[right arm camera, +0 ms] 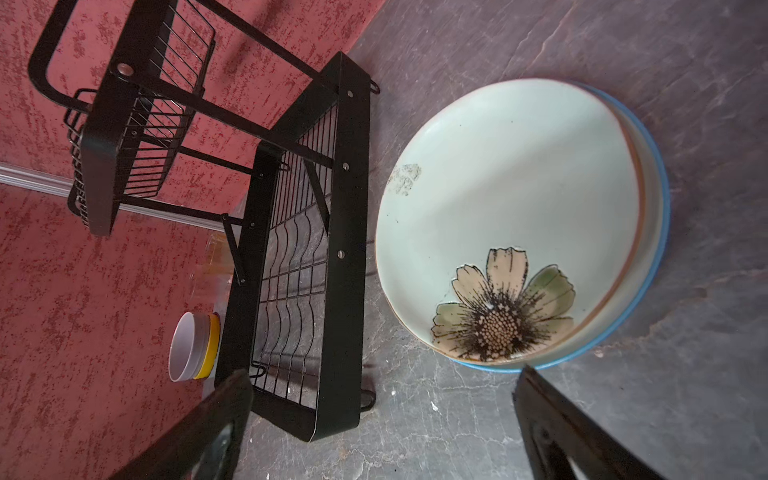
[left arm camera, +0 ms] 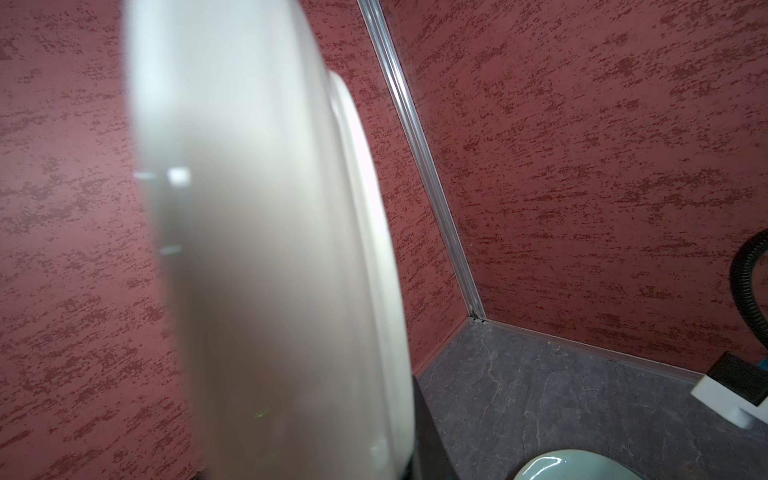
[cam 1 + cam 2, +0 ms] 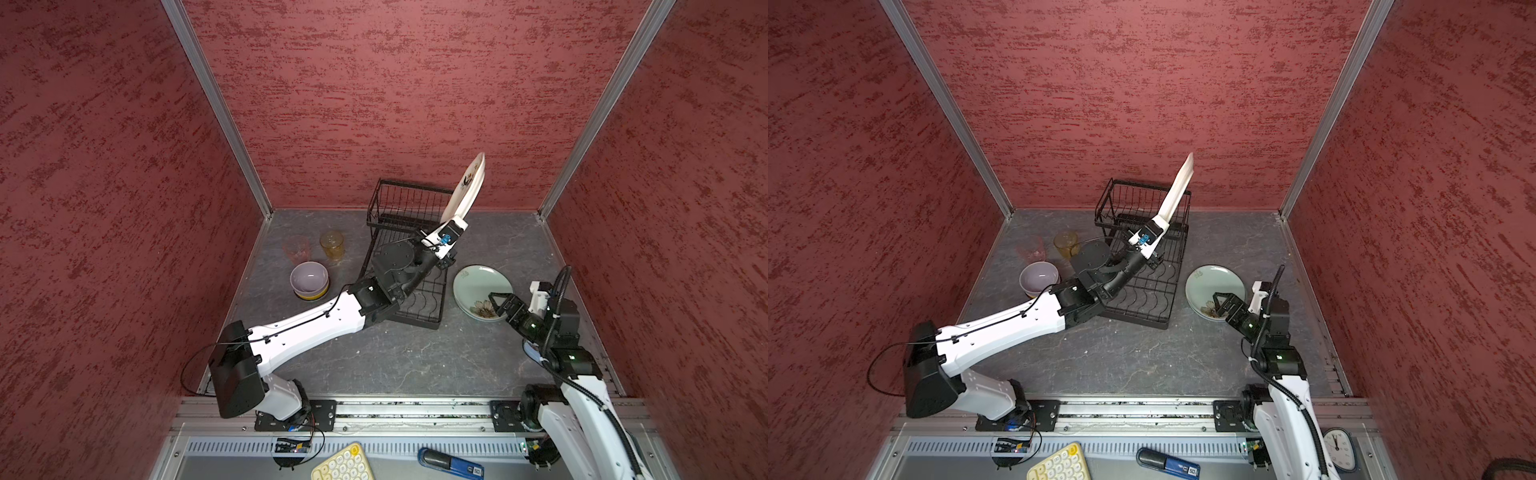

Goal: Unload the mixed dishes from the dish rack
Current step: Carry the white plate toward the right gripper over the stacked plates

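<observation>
Rack: the black wire dish rack [image 3: 409, 203] [image 3: 1142, 199] [image 1: 345, 208] stood mid-bench near the back wall, and its raised basket and low tray with wavy dividers were both bare.
Left tool: the left tool [image 3: 452, 221] [image 3: 1158, 226] was clamped narrow on the lower edge of the white plate [image 3: 467, 195] [image 3: 1177, 191] [image 2: 249, 249]. The plate was held up above the basket end of the rack, tilted on edge and clear of the wires.
Right tool: the right tool [image 3: 496, 305] [image 3: 1219, 303] was spread wide and gripped nothing. It hung over the near edge of the plate stack.
Plate stack: a pale green plate [image 3: 478, 284] [image 3: 1212, 282] [image 1: 519, 187] with a flower print lay on top, on the bench [image 3: 395, 357] just right of the rack.
Bowls: the lilac bowl [image 3: 309, 276] [image 3: 1038, 276] [image 1: 187, 345] sat nested in the yellow bowl [image 3: 311, 296] [image 1: 212, 345], left of the rack.
Tumblers: the amber tumbler [image 3: 331, 245] [image 3: 1066, 243] and the pink tumbler [image 3: 297, 248] [image 3: 1030, 248] stood upright side by side behind the bowls.
Hard to make out: the white plate's print was too small to read in a top view. The left wrist view showed the plate only as a blur.
Only in the right wrist view: a blue-rimmed dish [image 1: 664, 216] showed under the green plate, though whether it was a plate or a bowl I could not tell.
Only in a top view: a clock [image 3: 1339, 449] lay off the bench.
</observation>
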Available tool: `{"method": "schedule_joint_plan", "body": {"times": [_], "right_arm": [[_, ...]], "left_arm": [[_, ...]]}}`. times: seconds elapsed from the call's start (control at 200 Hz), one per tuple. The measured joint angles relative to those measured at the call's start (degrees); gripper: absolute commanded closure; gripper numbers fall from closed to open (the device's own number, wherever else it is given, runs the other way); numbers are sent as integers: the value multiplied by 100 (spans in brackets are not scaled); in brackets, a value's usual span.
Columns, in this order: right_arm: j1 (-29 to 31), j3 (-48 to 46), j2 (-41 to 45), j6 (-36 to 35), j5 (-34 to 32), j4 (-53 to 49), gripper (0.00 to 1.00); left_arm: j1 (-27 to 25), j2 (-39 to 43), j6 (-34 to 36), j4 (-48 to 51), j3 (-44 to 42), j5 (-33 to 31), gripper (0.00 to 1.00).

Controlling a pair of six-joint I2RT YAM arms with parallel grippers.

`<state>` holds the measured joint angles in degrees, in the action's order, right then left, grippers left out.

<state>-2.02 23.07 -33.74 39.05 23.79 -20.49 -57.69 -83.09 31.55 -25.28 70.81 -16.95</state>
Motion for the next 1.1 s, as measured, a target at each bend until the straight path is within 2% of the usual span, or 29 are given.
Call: {"method": "schedule_joint_plan", "body": {"times": [0.341, 0.576, 0.877, 1.097], "right_arm": [[0, 400, -203, -7, 52, -181, 1], [0, 400, -297, 313, 503, 61, 1], [0, 501, -728, 623, 1014, 334, 1], [0, 579, -452, 728, 1102, 431, 1]], "left_arm": [[-546, 544, 337, -216, -1095, -680, 100], [-898, 1025, 503, -210, -1659, -1064, 100], [-994, 597, 1473, -444, -1834, -1805, 100], [-1250, 507, 1600, -505, -2326, -2096, 100]]}}
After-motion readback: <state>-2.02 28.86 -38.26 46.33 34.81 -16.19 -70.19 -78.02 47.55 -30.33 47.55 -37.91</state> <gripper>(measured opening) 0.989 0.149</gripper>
